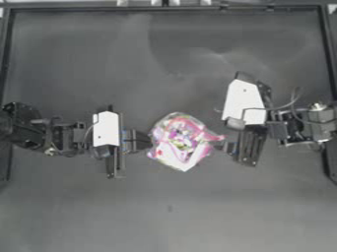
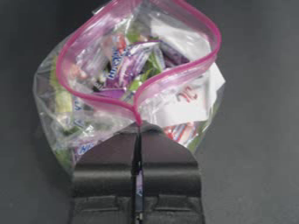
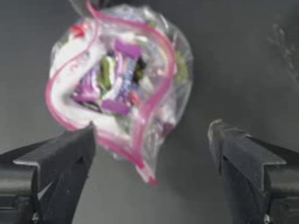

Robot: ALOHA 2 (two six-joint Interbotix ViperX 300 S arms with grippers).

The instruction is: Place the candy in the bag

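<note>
On the table: the dark tabletop [image 1: 164, 54] has the whole show sitting in its middle, arms reaching in from both sides.
Bag: clear plastic zip bag with a pink strip round its mouth [image 1: 179, 140], stuffed with mixed colourful wrapped sweets, mouth gaping wide between the two grippers.
Left gripper [image 2: 139, 131]: pinched together on the pink mouth strip, holding the bag from its side.
Right gripper [image 3: 151, 140]: jaws spread wide with nothing between them, just beside the bag's other end, near the strip's corner.
Candy: the little pink bow-shaped one? Can't pick it out loose on the table anywhere. Might already be in with the rest, honestly can't tell.
How I'd play it: keep the left pinch firm so the mouth stays gaping, and have the right one approach the far edge of the strip gently, since that floppy plastic will probably collapse if pushed.
</note>
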